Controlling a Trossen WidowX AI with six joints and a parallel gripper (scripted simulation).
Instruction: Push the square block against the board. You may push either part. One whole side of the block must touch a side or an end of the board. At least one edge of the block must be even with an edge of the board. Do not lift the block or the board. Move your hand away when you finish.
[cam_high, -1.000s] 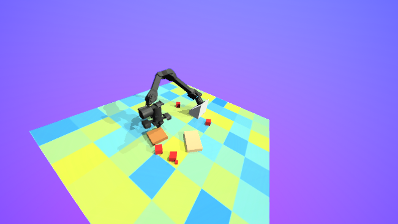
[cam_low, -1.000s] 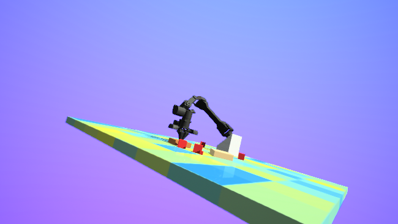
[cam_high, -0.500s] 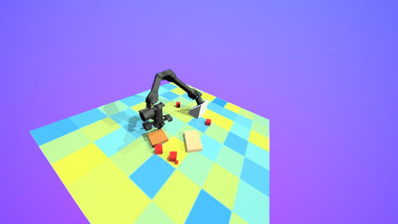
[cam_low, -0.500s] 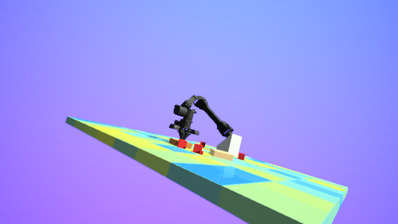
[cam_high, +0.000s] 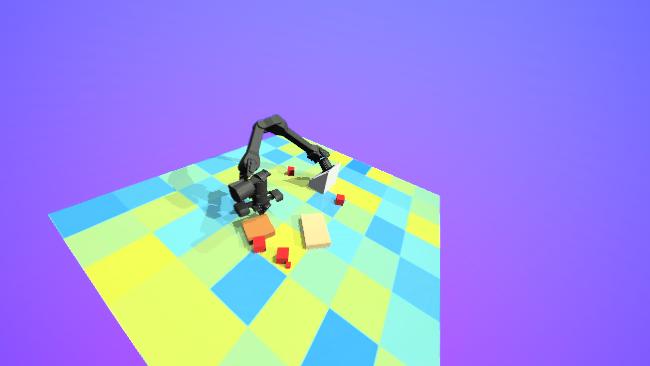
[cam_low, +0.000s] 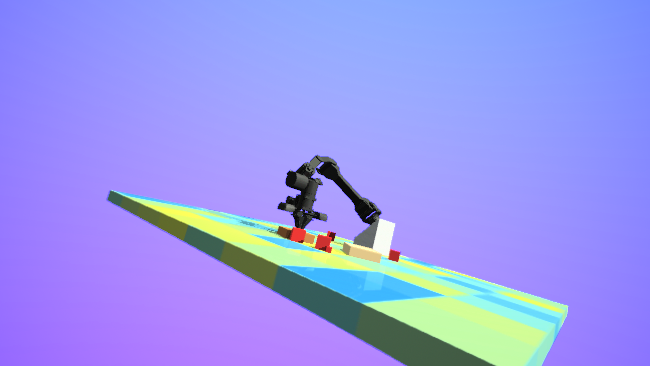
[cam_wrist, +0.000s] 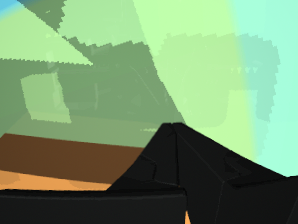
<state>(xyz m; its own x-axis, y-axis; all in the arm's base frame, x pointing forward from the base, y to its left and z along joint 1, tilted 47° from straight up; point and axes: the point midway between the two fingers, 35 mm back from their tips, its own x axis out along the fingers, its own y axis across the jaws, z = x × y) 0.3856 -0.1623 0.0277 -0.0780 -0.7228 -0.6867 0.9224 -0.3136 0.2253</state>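
The orange square block (cam_high: 258, 226) (cam_low: 310, 239) (cam_wrist: 60, 153) lies flat, turned at an angle to the board. The pale tan board (cam_high: 315, 230) (cam_low: 362, 252) lies flat to its right in the top view, with a gap between them. My gripper (cam_high: 262, 213) (cam_low: 301, 227) (cam_wrist: 171, 132) is shut and empty, fingertips low at the block's far edge in the top view. Whether they touch the block I cannot tell. In the wrist view the fingers hide part of the block, and the board does not show.
A red cube (cam_high: 259, 244) (cam_low: 298, 235) is at the block's near side, touching or nearly so. Another red cube (cam_high: 282, 255) (cam_low: 323, 243) with a tiny one (cam_high: 288, 265) lies between block and board, nearer the camera. Red cubes (cam_high: 290, 171) (cam_high: 340, 200) lie farther back, near the grey-white wedge (cam_high: 327, 179) (cam_low: 383, 237).
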